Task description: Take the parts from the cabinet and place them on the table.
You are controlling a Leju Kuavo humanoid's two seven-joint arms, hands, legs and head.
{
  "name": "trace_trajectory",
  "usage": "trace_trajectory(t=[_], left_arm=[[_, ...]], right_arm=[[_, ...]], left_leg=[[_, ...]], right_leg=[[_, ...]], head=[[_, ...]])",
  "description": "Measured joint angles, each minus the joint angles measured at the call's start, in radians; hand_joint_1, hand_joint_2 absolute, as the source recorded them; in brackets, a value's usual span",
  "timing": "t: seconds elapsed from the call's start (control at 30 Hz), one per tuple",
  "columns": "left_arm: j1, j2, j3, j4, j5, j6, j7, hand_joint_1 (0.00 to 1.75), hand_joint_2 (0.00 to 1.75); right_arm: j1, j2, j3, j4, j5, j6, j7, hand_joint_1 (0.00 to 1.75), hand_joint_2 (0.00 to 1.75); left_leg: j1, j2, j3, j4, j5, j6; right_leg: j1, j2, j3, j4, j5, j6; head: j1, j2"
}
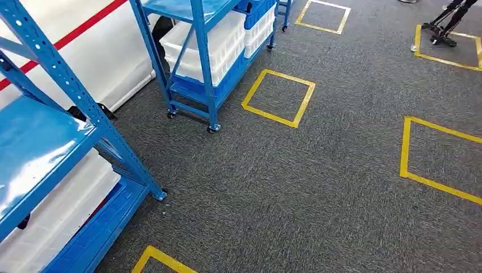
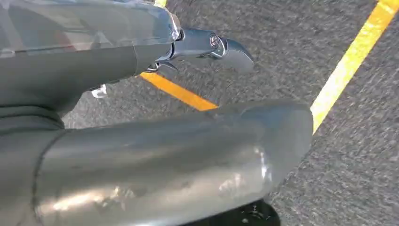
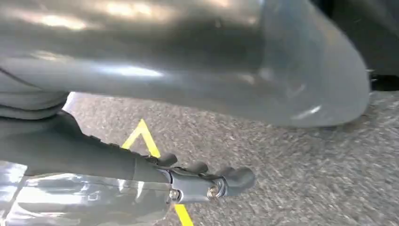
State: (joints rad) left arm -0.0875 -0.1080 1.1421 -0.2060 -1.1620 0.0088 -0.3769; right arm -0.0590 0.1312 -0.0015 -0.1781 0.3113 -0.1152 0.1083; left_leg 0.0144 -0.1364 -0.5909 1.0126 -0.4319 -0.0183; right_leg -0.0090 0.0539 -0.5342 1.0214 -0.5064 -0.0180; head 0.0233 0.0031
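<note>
On my near left stands the blue cabinet point(image 1: 85, 108) with white bins point(image 1: 57, 210) low down, parts not discernible, while my left hand point(image 2: 207, 47) and right hand point(image 3: 207, 183) hang over carpet, fingers straight, holding nothing — picking not begun, I judge.

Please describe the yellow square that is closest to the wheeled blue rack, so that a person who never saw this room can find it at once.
Start at the blue wheeled rack holding white bins on the grey carpet. Just beside its front caster lies a yellow tape square, seen as a tilted diamond. Unlike the taped squares at the right edge, it is complete in the head view and nothing stands in it.
</note>
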Motion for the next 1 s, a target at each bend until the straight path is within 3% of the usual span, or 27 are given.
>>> trace_trajectory(t=[0.03,0.07,0.1,0.17,0.2,0.23,0.27,0.3,0.33,0.37,0.5,0.53,0.57,0.6,0.63,0.67,0.7,0.73,0.77,0.83,0.87,0.9,1.0], left_arm=[[0.0,0.0,-0.001,0.0,-0.002,0.0,0.002,0.0,0.0],[0.002,0.0,-0.003,0.0,-0.003,0.0,0.003,0.0,0.0],[0.002,0.0,-0.005,0.0,-0.005,0.0,0.005,0.0,0.0],[-0.002,-0.001,-0.009,0.0,-0.011,0.0,0.006,0.0,0.0],[-0.002,-0.002,-0.013,0.0,-0.013,0.0,0.006,0.0,0.0],[-0.001,-0.003,-0.015,0.0,-0.014,0.0,0.007,0.0,0.0],[0.0,-0.002,-0.018,0.0,-0.016,0.002,0.008,0.0,0.0],[0.001,-0.002,-0.019,0.0,-0.02,0.003,0.008,0.0,0.0],[0.0,-0.002,-0.019,0.0,-0.021,0.003,0.008,0.0,0.0],[-0.002,-0.002,-0.02,0.0,-0.022,0.003,0.008,0.0,0.0],[0.0,-0.002,-0.023,0.0,-0.022,0.003,0.006,0.0,0.0],[-0.001,-0.003,-0.024,0.0,-0.024,0.003,0.006,0.0,0.0],[-0.001,-0.004,-0.025,0.0,-0.025,0.003,0.006,0.0,0.0],[-0.003,-0.004,-0.027,0.0,-0.025,0.002,0.007,0.0,0.0],[-0.007,-0.005,-0.028,0.0,-0.025,0.002,0.008,0.0,0.0],[-0.012,-0.005,-0.03,0.0,-0.026,0.0,0.009,0.0,0.0],[-0.013,-0.004,-0.033,0.0,-0.026,-0.003,0.011,0.0,0.0],[-0.011,-0.005,-0.035,0.0,-0.026,-0.003,0.014,0.0,0.0],[-0.009,-0.005,-0.035,0.0,-0.027,-0.003,0.015,0.0,0.0],[-0.007,-0.005,-0.036,0.0,-0.029,-0.003,0.018,0.0,0.0],[-0.008,-0.005,-0.037,0.0,-0.029,-0.005,0.018,0.0,0.0],[-0.01,-0.005,-0.037,0.0,-0.028,-0.007,0.019,0.0,0.0],[-0.005,-0.006,-0.037,0.0,-0.024,-0.014,0.021,0.0,0.0]], right_arm=[[0.0,0.0,0.0,0.0,0.0,0.0,0.0,0.0,0.0],[0.0,0.0,0.0,0.0,0.0,0.0,0.002,0.0,0.0],[0.001,0.0,0.0,0.0,0.0,0.0,0.001,0.0,0.0],[0.005,0.0,0.0,0.0,0.0,0.0,0.002,0.0,0.0],[0.006,0.0,0.0,0.0,0.0,0.0,0.002,0.0,0.0],[0.006,0.0,0.0,0.0,0.0,0.0,0.002,0.0,0.0],[0.006,0.0,0.0,0.0,0.0,0.002,0.001,0.0,0.0],[0.005,0.0,0.0,0.0,0.0,0.004,0.0,0.0,0.0],[0.005,0.0,0.0,0.0,0.0,0.004,-0.001,0.0,0.0],[0.005,0.001,0.0,0.0,0.0,0.005,-0.001,0.0,0.0],[-0.001,0.002,0.0,0.0,0.0,0.01,-0.004,0.0,0.0],[-0.001,0.003,0.0,0.0,0.0,0.01,-0.004,0.0,0.0],[-0.001,0.002,0.0,0.0,0.0,0.01,-0.004,0.0,0.0],[0.001,0.002,0.0,0.0,0.0,0.013,-0.005,0.0,0.0],[0.001,0.002,0.0,0.0,0.0,0.014,-0.005,0.0,0.0],[0.002,0.001,0.0,0.0,0.0,0.015,-0.005,0.0,0.0],[0.003,0.001,0.0,0.0,0.0,0.017,-0.005,0.0,0.0],[0.003,0.001,0.0,0.0,0.0,0.017,-0.005,0.0,0.0],[0.003,0.001,0.0,0.0,0.0,0.017,-0.004,0.0,0.0],[0.002,0.001,0.0,0.0,0.0,0.017,-0.002,0.0,0.0],[0.003,0.001,0.0,0.0,0.0,0.017,-0.002,0.0,0.0],[0.002,0.0,0.0,0.0,0.0,0.018,0.0,0.0,0.0],[-0.001,0.0,0.0,0.0,0.0,0.022,0.005,0.0,0.0]], left_leg=[[0.003,0.017,-0.001,0.01,-0.006,-0.001],[-0.005,0.078,-0.006,0.022,-0.017,-0.002],[-0.005,0.115,-0.028,0.075,-0.057,-0.004],[-0.001,0.127,-0.088,0.216,-0.131,-0.007],[-0.001,0.128,-0.113,0.28,-0.151,-0.008],[-0.001,0.129,-0.111,0.285,-0.142,-0.008],[-0.001,0.131,-0.084,0.243,-0.114,-0.006],[-0.003,0.138,-0.038,0.162,-0.077,-0.003],[-0.005,0.163,0.014,0.075,-0.045,0.003],[-0.011,0.214,0.045,0.015,-0.048,0.011],[-0.022,0.177,0.035,0.007,-0.039,0.028],[-0.008,0.164,0.05,-0.009,-0.028,0.038],[-0.01,0.157,0.048,-0.014,-0.024,0.039],[-0.008,0.15,0.043,-0.014,-0.021,0.046],[-0.008,0.141,0.039,-0.014,-0.016,0.05],[-0.008,0.126,0.033,-0.014,-0.013,0.052],[-0.008,0.112,0.031,-0.013,-0.012,0.051],[-0.008,0.1,0.03,-0.013,-0.01,0.049],[-0.007,0.086,0.032,-0.012,-0.009,0.047],[-0.005,0.061,0.033,-0.008,-0.01,0.042],[-0.004,0.048,0.03,-0.004,-0.011,0.036],[-0.008,0.037,0.023,0.004,-0.013,0.029],[-0.001,0.009,0.014,-0.004,-0.004,0.008]], right_leg=[[-0.007,-0.018,0.002,-0.009,0.008,-0.012],[-0.002,-0.026,0.004,-0.013,0.009,-0.014],[0.001,-0.038,0.004,-0.014,0.011,-0.018],[0.008,-0.07,0.002,-0.012,0.009,-0.024],[0.011,-0.089,0.0,-0.011,0.008,-0.025],[0.013,-0.104,-0.001,-0.01,0.007,-0.026],[0.015,-0.118,-0.002,-0.009,0.006,-0.027],[0.016,-0.13,-0.002,-0.007,0.005,-0.026],[0.016,-0.141,0.0,-0.005,0.003,-0.025],[0.018,-0.149,0.001,-0.003,0.001,-0.022],[0.019,-0.181,0.005,-0.004,0.002,-0.004],[0.022,-0.184,0.006,0.0,-0.006,0.005],[0.017,-0.138,0.003,0.017,-0.022,0.012],[0.013,-0.1,-0.018,0.062,-0.057,0.014],[0.009,-0.079,-0.049,0.124,-0.094,0.017],[0.005,-0.063,-0.102,0.234,-0.143,0.021],[0.004,-0.06,-0.131,0.291,-0.157,0.024],[0.002,-0.059,-0.139,0.303,-0.145,0.026],[-0.001,-0.058,-0.125,0.268,-0.11,0.027],[-0.006,-0.041,-0.057,0.122,-0.021,0.027],[-0.013,0.012,-0.014,0.025,0.017,0.027],[-0.008,0.036,-0.01,0.004,0.005,0.026],[0.0,0.005,-0.01,0.005,0.01,0.009]], head=[[0.0,0.0],[-0.002,0.0],[-0.011,0.0],[-0.011,0.0],[-0.011,0.0],[-0.011,0.0],[-0.011,0.0],[-0.011,0.0],[-0.012,0.0],[-0.012,0.0],[-0.01,0.0],[-0.01,0.0],[-0.007,0.0],[-0.003,0.0],[-0.003,0.0],[-0.003,0.0],[-0.003,0.0],[-0.003,0.0],[-0.003,0.0],[-0.003,0.0],[-0.003,0.0],[-0.003,0.0],[-0.005,0.0]])
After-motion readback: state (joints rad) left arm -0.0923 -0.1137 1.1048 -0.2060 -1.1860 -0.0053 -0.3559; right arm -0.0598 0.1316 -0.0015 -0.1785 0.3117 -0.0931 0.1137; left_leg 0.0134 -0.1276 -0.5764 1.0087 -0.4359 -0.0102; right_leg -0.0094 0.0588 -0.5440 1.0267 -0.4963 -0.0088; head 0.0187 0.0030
